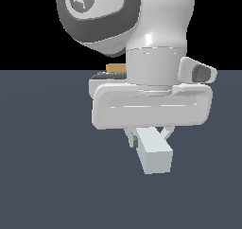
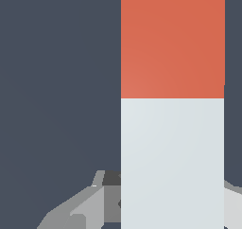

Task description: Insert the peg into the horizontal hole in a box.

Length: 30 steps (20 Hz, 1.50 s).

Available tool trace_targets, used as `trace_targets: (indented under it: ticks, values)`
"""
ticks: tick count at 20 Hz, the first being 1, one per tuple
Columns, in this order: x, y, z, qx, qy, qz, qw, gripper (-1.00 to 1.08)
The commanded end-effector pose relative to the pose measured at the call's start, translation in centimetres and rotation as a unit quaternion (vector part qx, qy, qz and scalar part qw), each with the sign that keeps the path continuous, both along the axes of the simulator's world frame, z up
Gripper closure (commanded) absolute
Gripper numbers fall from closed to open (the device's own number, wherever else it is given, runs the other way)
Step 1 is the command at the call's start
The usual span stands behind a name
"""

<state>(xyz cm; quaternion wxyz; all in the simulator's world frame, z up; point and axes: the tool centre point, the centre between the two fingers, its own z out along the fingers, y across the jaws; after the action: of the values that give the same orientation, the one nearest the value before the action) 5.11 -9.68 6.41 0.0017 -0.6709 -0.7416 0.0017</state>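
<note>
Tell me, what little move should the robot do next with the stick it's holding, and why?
Probably carry the peg toward the box, staying clear of the floor. The gripper seems shut on the peg's white part, and in the wrist view the orange-red end points away from it. Only a tan sliver of the box shows behind the arm, and the hole isn't visible, so lining up comes before pushing in.
</note>
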Motion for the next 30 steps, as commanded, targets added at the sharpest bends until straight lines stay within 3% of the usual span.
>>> trace_targets:
  ticks: [1, 8, 13, 30]
  values:
    - [0.7, 3.3, 1.7, 0.000, -0.002, 0.007, 1.0000, 1.08]
    - [2.2, 11.7, 5.6, 0.000, -0.002, 0.024, 0.9997, 1.08]
    - [2.8, 15.3, 7.2, 0.000, -0.002, 0.031, 0.9995, 1.08]
    - [3.5, 16.8, 8.1, 0.001, -0.004, 0.035, 0.9994, 1.08]
